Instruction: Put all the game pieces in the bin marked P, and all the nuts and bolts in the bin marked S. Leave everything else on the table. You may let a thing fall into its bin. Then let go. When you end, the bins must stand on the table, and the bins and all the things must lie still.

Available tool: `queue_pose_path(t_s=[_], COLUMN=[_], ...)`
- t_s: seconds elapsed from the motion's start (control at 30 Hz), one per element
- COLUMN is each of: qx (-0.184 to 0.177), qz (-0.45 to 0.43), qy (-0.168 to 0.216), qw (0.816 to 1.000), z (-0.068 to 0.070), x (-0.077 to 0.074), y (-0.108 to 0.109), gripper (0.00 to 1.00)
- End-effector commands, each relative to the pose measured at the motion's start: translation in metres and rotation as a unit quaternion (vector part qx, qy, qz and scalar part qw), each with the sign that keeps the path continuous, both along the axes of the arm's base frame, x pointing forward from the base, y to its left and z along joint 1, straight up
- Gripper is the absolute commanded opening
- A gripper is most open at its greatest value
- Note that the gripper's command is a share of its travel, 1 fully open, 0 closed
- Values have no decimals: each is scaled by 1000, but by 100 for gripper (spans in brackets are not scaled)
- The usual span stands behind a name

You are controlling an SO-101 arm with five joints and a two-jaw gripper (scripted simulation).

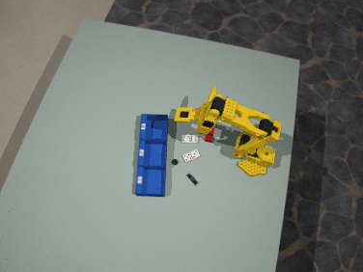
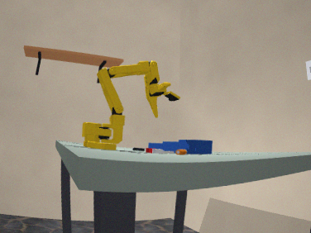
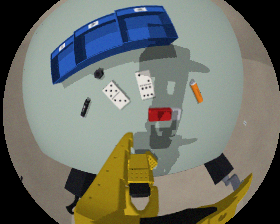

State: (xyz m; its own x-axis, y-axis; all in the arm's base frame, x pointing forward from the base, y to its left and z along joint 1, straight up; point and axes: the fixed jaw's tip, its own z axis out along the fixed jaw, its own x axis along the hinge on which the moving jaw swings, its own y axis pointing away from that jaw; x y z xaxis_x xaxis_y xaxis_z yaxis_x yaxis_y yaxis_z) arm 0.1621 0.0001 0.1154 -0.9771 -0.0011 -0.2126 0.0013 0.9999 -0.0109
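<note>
One white domino point(image 1: 190, 139) point(image 3: 145, 85) and another white domino point(image 1: 191, 155) point(image 3: 116, 95) lie flat on the table. A small black nut point(image 1: 175, 162) point(image 3: 99, 73) lies near the bins. A narrow dark piece point(image 1: 192, 178) point(image 3: 85, 107) lies beyond the dominoes from the red thing; whether it is a bolt is unclear. Three joined blue bins point(image 1: 151, 194) point(image 2: 198, 147) point(image 3: 135, 45) stand in a row, and their insides look empty where visible. Their white labels are too small to read. My gripper point(image 3: 191, 154) point(image 2: 161, 100) is open and empty, high above the table.
A red block-like thing point(image 1: 209, 135) point(image 2: 149, 150) point(image 3: 160, 114) with a pale end lies near the dominoes, partly under the arm in the top view. An orange cylinder-like thing point(image 2: 181, 151) point(image 3: 197, 92) lies apart, to the right in the wrist view.
</note>
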Motion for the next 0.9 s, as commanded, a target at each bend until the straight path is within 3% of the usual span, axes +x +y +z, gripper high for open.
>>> queue_pose_path(t_s=[0.0, 0.57, 0.87], qx=[-1, -24, -27], qz=[8, 64, 70], qy=[-24, -122, -132], qw=[1000, 990, 988], z=[6, 18, 19], x=[8, 75, 82], y=[1, 0, 0], gripper=[100, 100, 100])
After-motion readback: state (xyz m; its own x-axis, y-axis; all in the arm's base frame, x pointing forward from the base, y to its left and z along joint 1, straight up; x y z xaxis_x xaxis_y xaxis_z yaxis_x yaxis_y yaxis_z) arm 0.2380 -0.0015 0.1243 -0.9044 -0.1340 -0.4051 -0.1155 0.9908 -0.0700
